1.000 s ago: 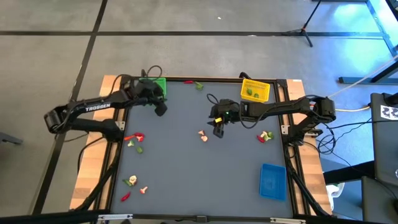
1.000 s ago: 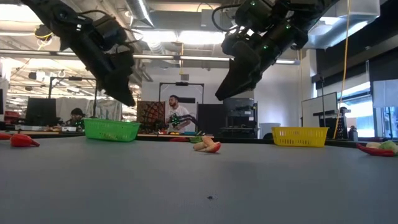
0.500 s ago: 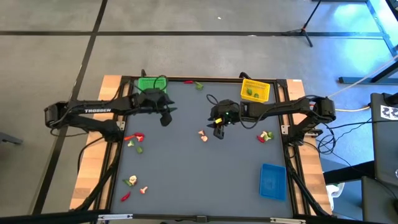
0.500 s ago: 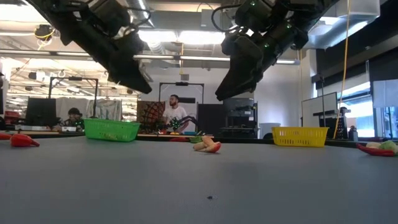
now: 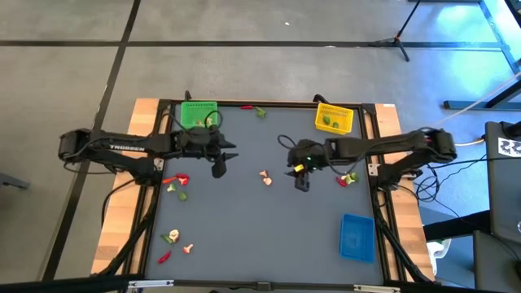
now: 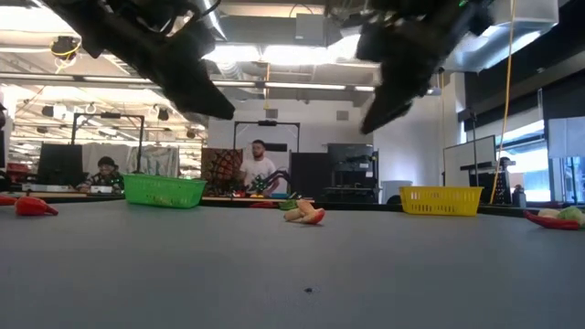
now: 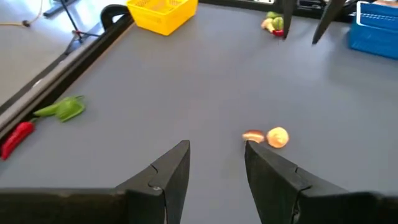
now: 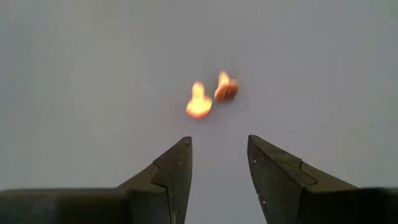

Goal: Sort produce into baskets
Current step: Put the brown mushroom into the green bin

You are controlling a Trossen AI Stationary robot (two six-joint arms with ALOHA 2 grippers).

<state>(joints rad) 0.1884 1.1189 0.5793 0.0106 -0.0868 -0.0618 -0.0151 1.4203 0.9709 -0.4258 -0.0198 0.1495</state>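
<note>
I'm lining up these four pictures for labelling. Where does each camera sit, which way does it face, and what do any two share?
High view: overhead, looking straight down; shows both arms, the table, the green basket, yellow basket and blue basket.
Low view: at table height, looking level into the room; both arms hang from above.
Left wrist view: past the open left gripper toward the mushroom pieces.
Right wrist view: past the open right gripper, down at the same mushroom pieces.
Both wrist views share those pieces.

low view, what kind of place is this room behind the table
Probably a robotics lab or workshop: a person seated at a cluttered workbench, exposed ceiling ducts and strip lights, and dark equipment racks beyond the grey table.
</note>
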